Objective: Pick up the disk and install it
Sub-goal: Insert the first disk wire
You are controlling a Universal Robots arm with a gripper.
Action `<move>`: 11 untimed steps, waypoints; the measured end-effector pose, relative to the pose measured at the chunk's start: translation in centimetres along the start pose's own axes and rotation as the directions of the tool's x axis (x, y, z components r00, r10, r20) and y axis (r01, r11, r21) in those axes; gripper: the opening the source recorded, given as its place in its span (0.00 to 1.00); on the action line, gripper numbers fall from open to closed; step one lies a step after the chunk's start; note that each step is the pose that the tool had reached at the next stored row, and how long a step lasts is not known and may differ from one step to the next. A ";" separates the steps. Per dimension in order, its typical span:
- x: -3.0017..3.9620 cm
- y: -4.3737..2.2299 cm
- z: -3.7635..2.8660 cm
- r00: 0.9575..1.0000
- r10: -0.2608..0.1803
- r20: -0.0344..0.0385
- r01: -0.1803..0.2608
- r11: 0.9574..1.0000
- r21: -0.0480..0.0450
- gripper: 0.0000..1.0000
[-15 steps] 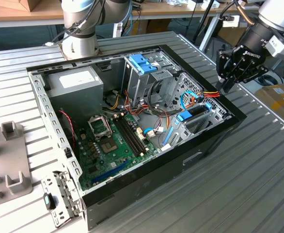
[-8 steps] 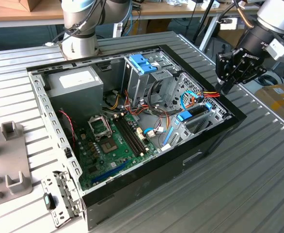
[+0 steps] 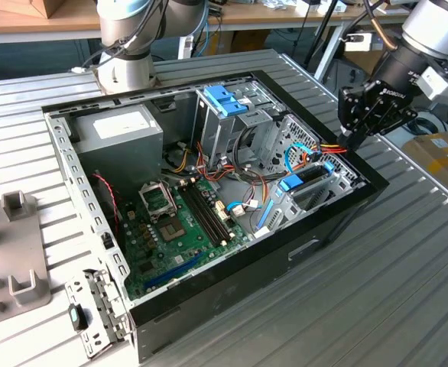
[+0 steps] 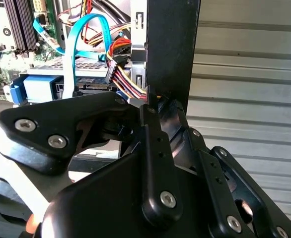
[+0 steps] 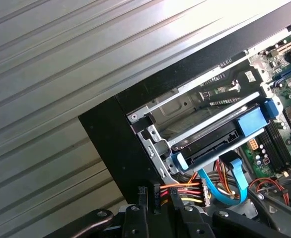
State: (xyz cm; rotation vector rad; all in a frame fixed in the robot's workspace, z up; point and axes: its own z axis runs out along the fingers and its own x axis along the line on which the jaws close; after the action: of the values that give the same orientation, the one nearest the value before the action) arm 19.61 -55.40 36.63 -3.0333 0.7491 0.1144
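At the exterior view's left a grey plastic fixture (image 3: 14, 252) sits on the ribbed metal table (image 3: 407, 275), and just beside the open computer case (image 3: 209, 306) a small perforated metal bracket (image 3: 94, 310) lies flat. Inside the case, toward its left end, the grey power-supply box (image 3: 121, 141) stands against the wall, with the green motherboard (image 3: 182, 229) spread out below it. Further along, the metal drive cage (image 3: 239, 126) rises near the back, topped by its blue plastic handle (image 3: 225, 99). Right of that, a tangle of coloured cables (image 3: 327, 149) runs toward the corner of the case, and there the disk (image 3: 304, 182) sits in its bay with its blue carrier frame showing, slotted between the metal rails; in the first wrist view it (image 5: 220, 134) lies level in the bay, its blue tab facing the motherboard and a blue data cable (image 5: 232, 181) looping loose beside it. In the second wrist view the disk (image 4: 83, 74) shows beyond the black linkage, the same blue cable looping over it. At the exterior view's right the gripper (image 3: 352, 139) hangs nearly straight down over the case's far corner, its tips down at the black rim just beside the coloured cables and near the disk, not holding it. Its black fingers (image 4: 158, 124) appear drawn close together at the case wall, but I cannot tell whether they are fully closed or pinching anything.
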 end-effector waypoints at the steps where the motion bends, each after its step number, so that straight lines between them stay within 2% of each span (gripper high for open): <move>1: 0.00 0.00 0.00 1.000 0.000 0.000 0.000 1.000 0.000 0.30; 7: 0.01 0.00 0.11 1.000 0.000 0.000 0.000 1.000 0.000 0.30; 8: 0.01 0.00 0.11 1.000 0.000 0.000 0.000 1.000 0.000 0.29; 9: 0.01 0.00 0.12 1.000 0.000 0.000 0.000 1.000 0.000 0.22; 11: 0.01 0.00 0.11 1.000 0.000 0.000 0.000 1.000 0.000 0.22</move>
State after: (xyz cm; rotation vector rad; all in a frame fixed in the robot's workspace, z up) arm 19.61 -55.40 36.52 -3.0335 0.7489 0.1143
